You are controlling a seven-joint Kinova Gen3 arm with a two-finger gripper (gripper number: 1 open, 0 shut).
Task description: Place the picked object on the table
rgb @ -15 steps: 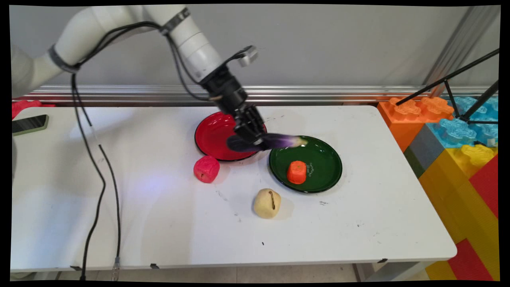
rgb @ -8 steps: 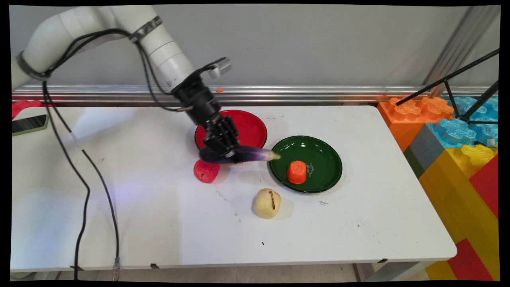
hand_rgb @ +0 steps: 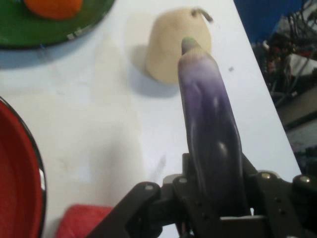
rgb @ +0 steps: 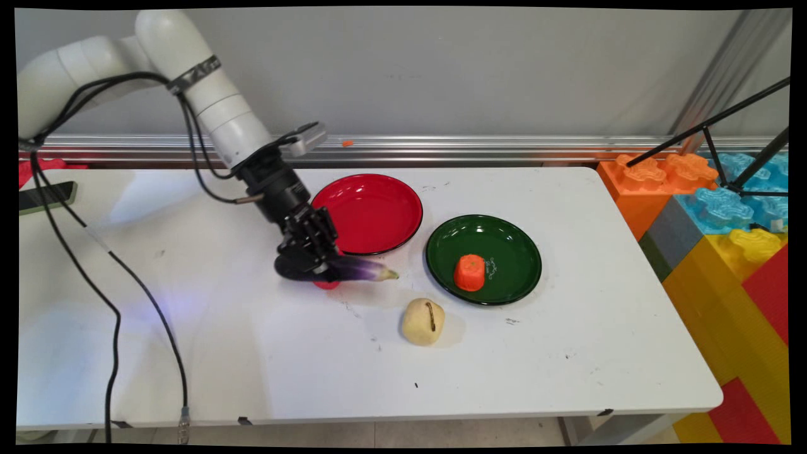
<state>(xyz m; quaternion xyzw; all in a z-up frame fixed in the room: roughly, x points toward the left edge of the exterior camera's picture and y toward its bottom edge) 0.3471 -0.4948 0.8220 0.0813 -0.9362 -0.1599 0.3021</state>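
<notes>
Swinging left and down over the last second, the gripper (rgb: 310, 265) went from above the gap between the two plates to a spot in front of the red plate (rgb: 367, 212), and it brought the eggplant (rgb: 353, 270) along the whole way. So the eggplant is off both plates now, hanging low over the bare table (rgb: 567, 353) with its pale tip pointing right, toward the beige pear (rgb: 422, 321). Fingers are clamped on its dark fat end; in the hand view you can see the eggplant (hand_rgb: 212, 134) sticking straight out of the gripper (hand_rgb: 218, 208), with the pear (hand_rgb: 173, 47) just past the tip. Under the gripper there's a red lump (rgb: 326, 284), mostly hidden by it, so no idea if they're touching. Green plate (rgb: 504, 236) hasn't budged, and neither has the orange piece (rgb: 470, 272) sitting on it. Phone (rgb: 45, 196) is at the far left edge, well apart from everything.
</notes>
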